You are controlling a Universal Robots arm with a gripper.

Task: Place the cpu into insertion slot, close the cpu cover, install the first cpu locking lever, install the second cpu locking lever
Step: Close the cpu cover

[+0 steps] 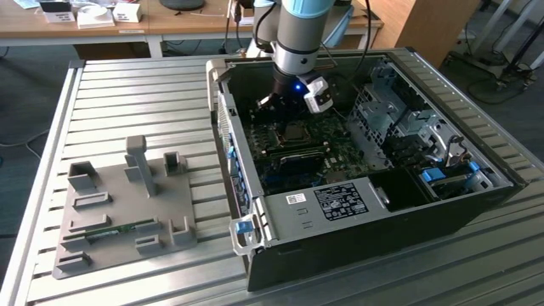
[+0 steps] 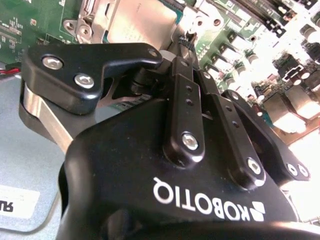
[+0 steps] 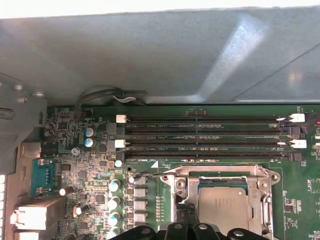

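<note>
With the cpu (image 3: pixel 223 207) seated under the lowered cpu cover (image 3: pixel 220 173), the jaws hover just above its edge, apparently pressed together and empty, well placed for latching it down

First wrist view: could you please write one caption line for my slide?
The pincer hangs beside the metal cover, which lies flat around the chip on the green board.

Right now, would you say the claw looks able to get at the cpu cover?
Probably yes: the claw hangs right at the edge of the cpu cover, which lies flat around the cpu, with nothing between them in the first wrist view.
</note>
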